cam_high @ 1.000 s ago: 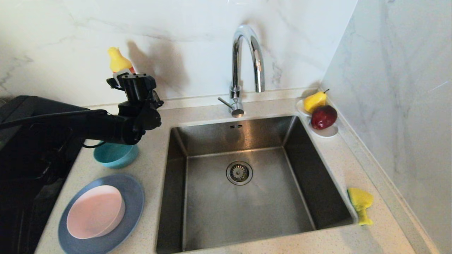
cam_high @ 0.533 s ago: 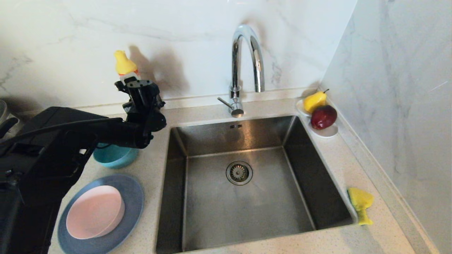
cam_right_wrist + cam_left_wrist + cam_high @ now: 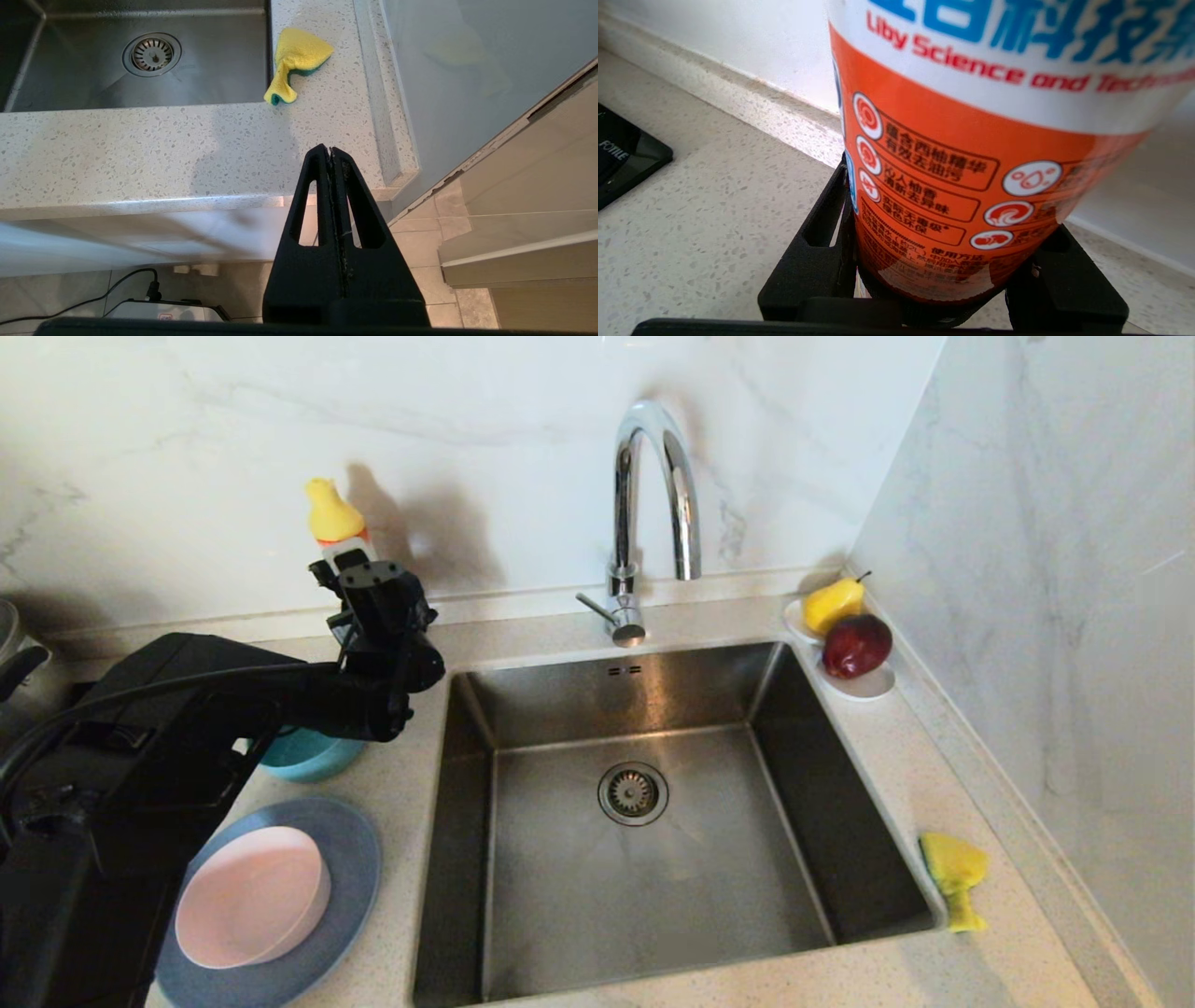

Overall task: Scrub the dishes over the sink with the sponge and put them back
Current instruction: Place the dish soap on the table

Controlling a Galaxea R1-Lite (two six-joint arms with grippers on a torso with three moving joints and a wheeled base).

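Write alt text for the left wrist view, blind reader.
The left gripper is closed around the lower body of an orange-and-white detergent bottle, which fills most of the picture. Behind it are the speckled countertop and the white wall.

Sink [image 3: 644, 859] interior open; faucet [image 3: 653, 495] at back rim, left arm [image 3: 280, 695] w/ bottle [image 3: 336, 523] over left counter.

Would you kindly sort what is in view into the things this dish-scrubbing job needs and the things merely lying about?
For the job:
- grey-blue plate
- pink bowl resting on that plate
- teal bowl
- sponge on the counter beside the sink

Lying about:
- pear and apple on the white dish
- faucet
- detergent bottle, gripped by the left gripper
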